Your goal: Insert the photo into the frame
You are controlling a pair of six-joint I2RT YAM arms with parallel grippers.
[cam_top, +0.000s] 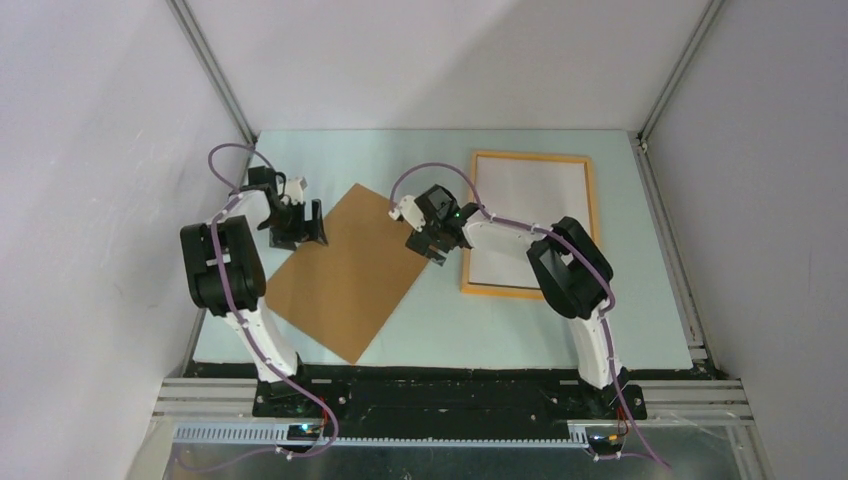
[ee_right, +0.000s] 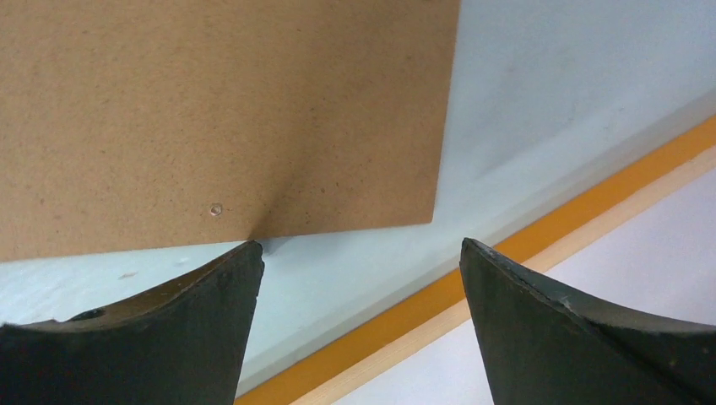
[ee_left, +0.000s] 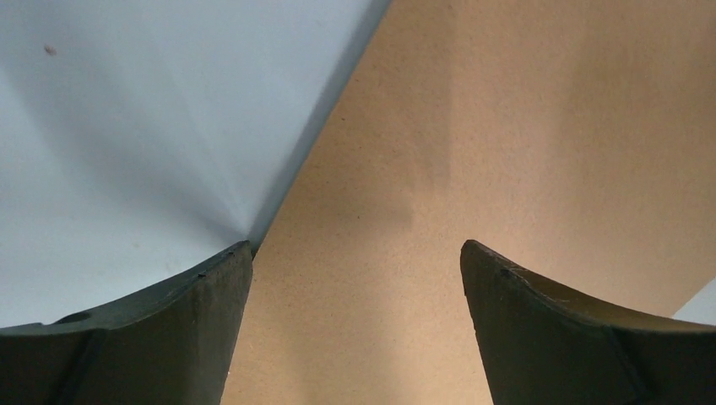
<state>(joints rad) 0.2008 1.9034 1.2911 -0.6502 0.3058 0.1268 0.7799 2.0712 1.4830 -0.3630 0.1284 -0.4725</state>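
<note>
The left arm bends up and forward from its base, wrist turned down, so the left gripper point(cam_top: 298, 238) hangs over the middle of the upper-left edge of the brown backing board point(cam_top: 345, 270). The right arm reaches leftward across the frame point(cam_top: 530, 156), and the right gripper point(cam_top: 432, 245) sits at the board's right corner. Both pairs of fingers are spread wide with nothing between them.

The frame is a thin orange-yellow rectangle lying flat on the far right of the pale table point(cam_top: 440, 330), apart from the board. A plain white sheet point(cam_top: 530, 220) fills its opening (it may be the photo lying face down, but no printed side shows).

Only the right wrist view shows the frame's paler inner strip. The left wrist view shows one fingertip point(ee_left: 228, 261) right at the board's edge.
</note>
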